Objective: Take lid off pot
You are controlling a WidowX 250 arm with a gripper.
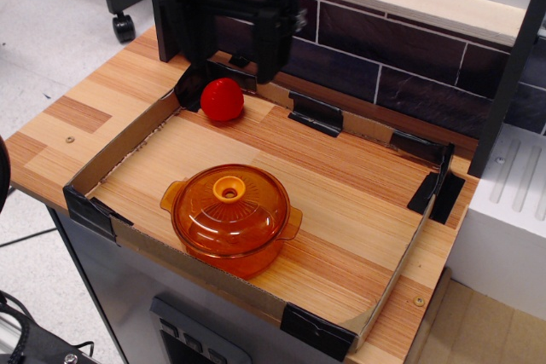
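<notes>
Orange-amber and half see-through, the pot (232,240) sits on the wooden table (77,117), in the front left part of a low cardboard frame (119,138) that is taped with black at its corners. The pot has two small flat handles, one to the left and one to the right. The lid (227,208) is on the pot and closes it fully; it has the same orange colour, and a small hollow round knob (229,187) stands in its middle.

Near the back left corner of the frame lies a small red ball (222,99), well apart from the pot.

Above this back corner hangs the black gripper (235,57). Its two fingers (269,40) point down and are spread apart with a clear gap between them; nothing is between them. The left finger is above the corner of the frame, just beside the ball, and the right finger is in front of the dark tiled wall (401,66). The gripper is high above the table and far from the pot and the lid; it touches neither of them.

At the right edge a grey-white block (512,210) stands beside the table.
</notes>
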